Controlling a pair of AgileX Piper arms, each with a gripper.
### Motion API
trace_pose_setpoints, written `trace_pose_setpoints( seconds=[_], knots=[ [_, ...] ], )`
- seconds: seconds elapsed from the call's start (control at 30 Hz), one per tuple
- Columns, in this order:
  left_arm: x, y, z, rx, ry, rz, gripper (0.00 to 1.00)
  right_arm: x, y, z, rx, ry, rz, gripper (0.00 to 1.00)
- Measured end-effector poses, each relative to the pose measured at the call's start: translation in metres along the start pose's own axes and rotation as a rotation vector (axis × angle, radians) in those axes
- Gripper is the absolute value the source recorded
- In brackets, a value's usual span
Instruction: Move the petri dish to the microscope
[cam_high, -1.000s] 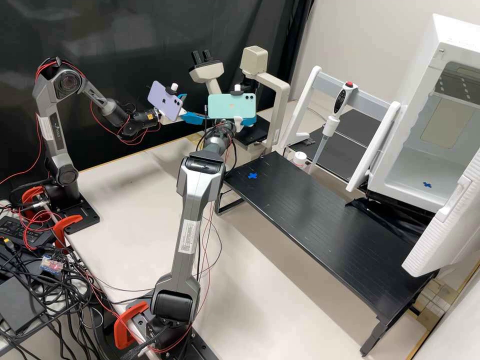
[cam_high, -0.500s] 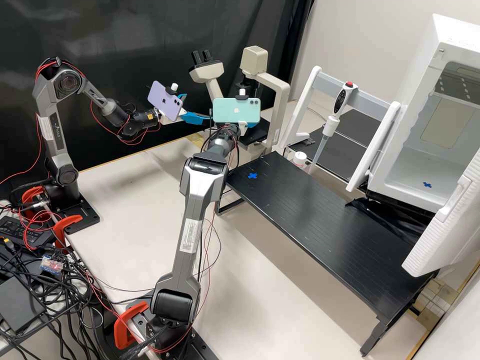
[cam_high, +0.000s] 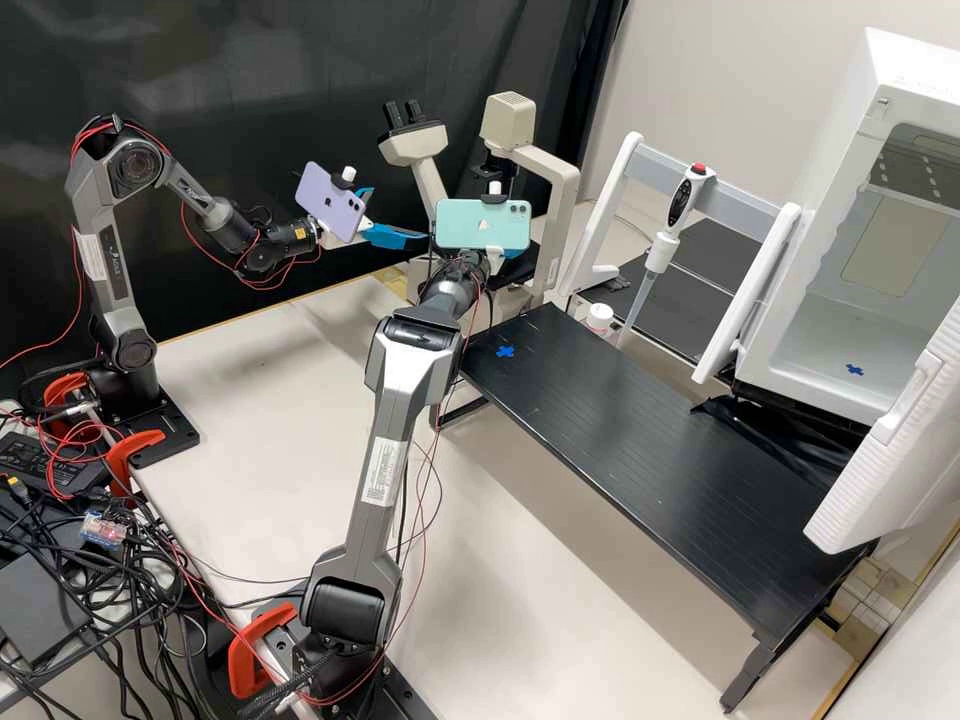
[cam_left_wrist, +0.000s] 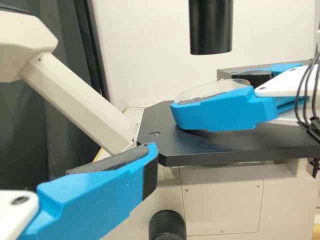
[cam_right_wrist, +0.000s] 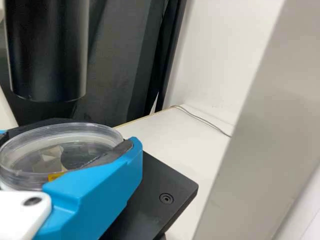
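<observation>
Steadily, the near dark grey arm, topped by a mint-green phone, shifts toward the right of the high view over the last second, while the far arm with its lilac phone keeps its place. The move carries the clear, round, shallow plastic petri dish (cam_right_wrist: 82, 150) along in the right gripper (cam_left_wrist: 205, 95), whose blue fingers clasp it from both sides just over the flat black stage (cam_left_wrist: 200, 150) of the cream-coloured microscope (cam_high: 565, 185). Whether the dish touches the stage cannot be told. For the task, the shift suggests that the carrying is nearly done and that the final placing is at hand: the dish likely needs levelling, lowering and a gentle release beneath the black cylinder (cam_left_wrist: 211, 25) that hangs above the stage. Opening the grip while one edge sits high could make it drop or slide. Just beside the stage, the left gripper (cam_high: 398, 214) stands with its fingers apart and holds nothing. Seen up close in the right wrist view, the dish is see-through and glossy, its layered rim catching the light, with pale, angular patches, perhaps reflections, across its face and a small yellow-orange patch low at the near side. In the left wrist view it looks slightly tilted between the dark finger pads.
</observation>
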Motion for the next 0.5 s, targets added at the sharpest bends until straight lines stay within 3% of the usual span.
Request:
trace_pose_setpoints(
  seconds=[0.13, 0.17, 0.5],
  knots=[
    [0.0, 0.0, 0.0, 0.0, 0.0, 0.0, 1.0, 0.0, -0.004, -0.001, -0.01, 0.026, -0.013, 0.0],
    [0.0, 0.0, 0.0, 0.0, 0.0, 0.0, 1.0, 0.0, -0.004, -0.001, -0.014, 0.035, -0.018, 1.0],
    [0.0, 0.0, 0.0, 0.0, 0.0, 0.0, 1.0, -0.001, -0.017, -0.001, -0.003, 0.083, -0.077, 1.0]
  ],
)
